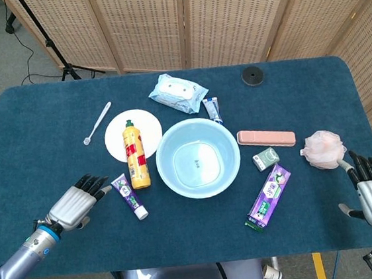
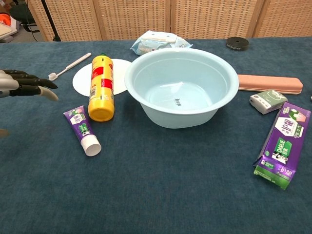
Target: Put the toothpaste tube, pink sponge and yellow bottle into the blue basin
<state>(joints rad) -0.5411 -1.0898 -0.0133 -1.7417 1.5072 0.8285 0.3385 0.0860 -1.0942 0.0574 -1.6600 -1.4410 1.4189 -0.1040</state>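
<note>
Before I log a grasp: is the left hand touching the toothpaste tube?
Apart. The chest view shows the left hand raised with dark cloth between its fingers and the toothpaste tube.

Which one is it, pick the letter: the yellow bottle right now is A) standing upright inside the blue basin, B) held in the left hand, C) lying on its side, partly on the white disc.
C: the yellow bottle lies flat, partly on the white disc, beside the blue basin.
</note>
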